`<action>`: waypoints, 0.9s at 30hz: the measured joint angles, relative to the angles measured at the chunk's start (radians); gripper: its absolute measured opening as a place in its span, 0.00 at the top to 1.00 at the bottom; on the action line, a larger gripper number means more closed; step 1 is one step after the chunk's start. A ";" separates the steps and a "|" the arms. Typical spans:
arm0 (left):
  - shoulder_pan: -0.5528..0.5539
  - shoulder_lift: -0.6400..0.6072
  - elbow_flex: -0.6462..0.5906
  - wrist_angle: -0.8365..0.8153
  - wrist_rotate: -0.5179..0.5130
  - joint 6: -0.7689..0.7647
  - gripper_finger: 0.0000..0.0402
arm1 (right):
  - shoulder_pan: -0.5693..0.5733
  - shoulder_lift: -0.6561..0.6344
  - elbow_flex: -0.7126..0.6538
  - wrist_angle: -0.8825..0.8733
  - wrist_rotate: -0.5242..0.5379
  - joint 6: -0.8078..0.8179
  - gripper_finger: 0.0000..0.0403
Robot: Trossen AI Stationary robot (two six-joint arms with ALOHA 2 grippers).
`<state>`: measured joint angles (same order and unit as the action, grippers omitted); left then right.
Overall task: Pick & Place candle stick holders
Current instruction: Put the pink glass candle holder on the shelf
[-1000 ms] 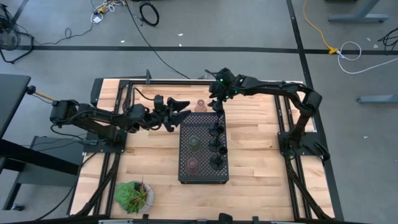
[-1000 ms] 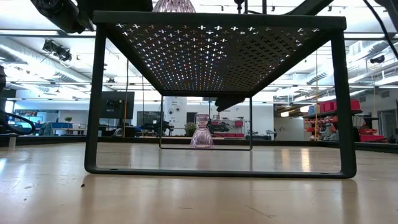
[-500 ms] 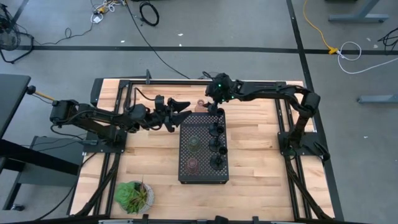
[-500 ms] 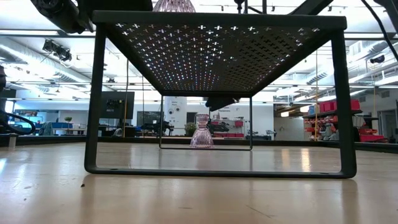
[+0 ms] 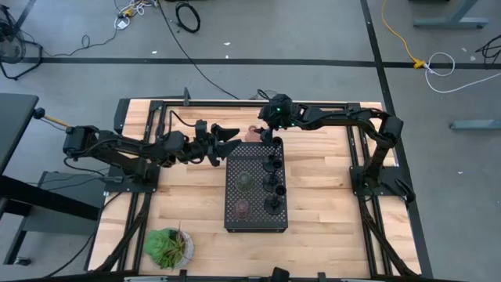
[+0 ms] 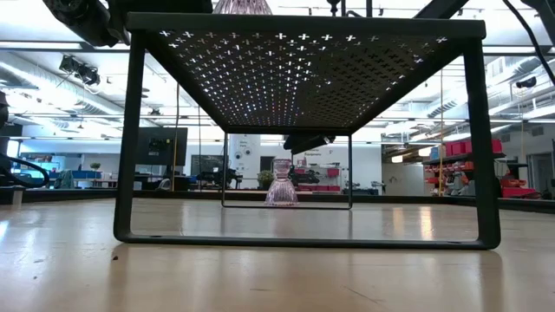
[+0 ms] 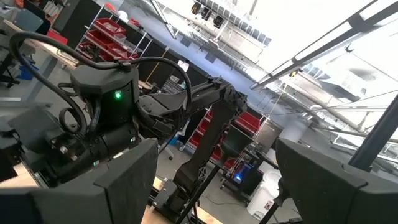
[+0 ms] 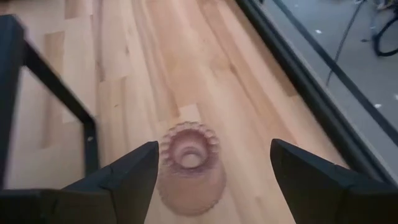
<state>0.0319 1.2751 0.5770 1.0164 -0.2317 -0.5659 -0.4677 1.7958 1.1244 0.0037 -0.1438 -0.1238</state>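
Moved: right arm's gripper [image 5: 268, 133] has slid toward the pink holder [image 5: 252, 133] since a second ago and now hangs just over it, at the far end of the tray [image 5: 235, 219].
Right fingers: spread wide [image 8: 127, 174], with nothing held; the pink holder [image 8: 189, 167] shows between them, lower down on the desk [image 8: 249, 106], not touched.
Left gripper: [image 5: 227, 139] same spot as before, just left of the tray's far corner, above the desk [image 5: 321, 180].
Left fingers: wide apart [image 7: 118, 186], holding nothing.
Pink holder: stands upright on the desk, just off the tray's far edge; in the low view it shows under the tray [image 6: 280, 183], with the right gripper [image 6: 308, 141] dark just above it and a bit to the side.
Black holders: three slim ones in a row on the right half of the tray [image 5: 273, 182].
Green holder: on the left half of the tray, near the middle [image 5: 246, 181].
Brownish holder: on the left half, near the front end [image 5: 243, 207].
Tray: black, full of little holes, stands on thin legs [image 6: 130, 147].
Plant: green and leafy, at the front left corner of the desk [image 5: 167, 246].
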 joint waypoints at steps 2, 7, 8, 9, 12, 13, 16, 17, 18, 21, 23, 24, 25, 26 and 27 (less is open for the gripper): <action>0.000 0.000 0.000 0.000 0.000 -0.001 0.19 | -0.005 0.000 0.000 0.005 -0.001 0.007 0.24; 0.000 0.000 0.000 0.000 0.000 -0.001 0.19 | -0.015 -0.005 0.000 0.009 0.020 -0.033 0.24; 0.000 0.000 0.000 0.000 0.000 -0.001 0.19 | -0.020 -0.005 0.000 0.006 0.017 -0.039 0.24; 0.000 0.000 0.000 0.000 0.000 0.000 0.19 | -0.026 -0.005 0.000 -0.003 0.012 -0.040 0.24; 0.000 0.000 0.000 -0.002 0.000 0.000 0.19 | -0.037 -0.006 0.000 -0.050 0.035 -0.101 0.24; 0.000 0.000 0.000 -0.002 0.000 0.000 0.19 | -0.040 -0.006 0.000 -0.057 0.038 -0.120 0.24; 0.000 0.000 0.000 -0.002 0.000 0.000 0.19 | -0.046 -0.006 0.000 -0.055 0.024 -0.137 0.24; 0.000 0.000 0.000 -0.002 0.000 0.000 0.19 | -0.047 -0.006 0.000 -0.057 0.023 -0.140 0.24; 0.000 0.000 0.000 -0.002 0.000 0.000 0.19 | -0.047 -0.006 0.000 -0.058 0.021 -0.147 0.24; 0.000 0.000 0.000 -0.002 0.000 0.000 0.19 | -0.042 -0.003 0.000 -0.057 0.021 -0.174 0.24; 0.000 0.000 0.000 -0.002 0.000 0.000 0.19 | -0.037 0.010 0.000 -0.053 0.022 -0.194 0.24; 0.000 0.000 0.000 -0.002 0.000 0.000 0.19 | -0.036 0.018 0.000 -0.055 0.021 -0.200 0.24; 0.000 0.000 0.000 -0.002 0.000 0.000 0.19 | -0.036 0.029 0.000 -0.054 0.020 -0.203 0.24; 0.000 0.000 0.000 -0.002 0.000 0.000 0.19 | -0.036 0.041 0.000 -0.052 0.014 -0.203 0.24; 0.000 0.000 0.000 -0.002 0.000 0.000 0.19 | -0.037 0.052 0.000 -0.054 0.008 -0.204 0.24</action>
<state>0.0319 1.2751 0.5770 1.0145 -0.2321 -0.5663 -0.5045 1.8476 1.1248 -0.0501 -0.1355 -0.3275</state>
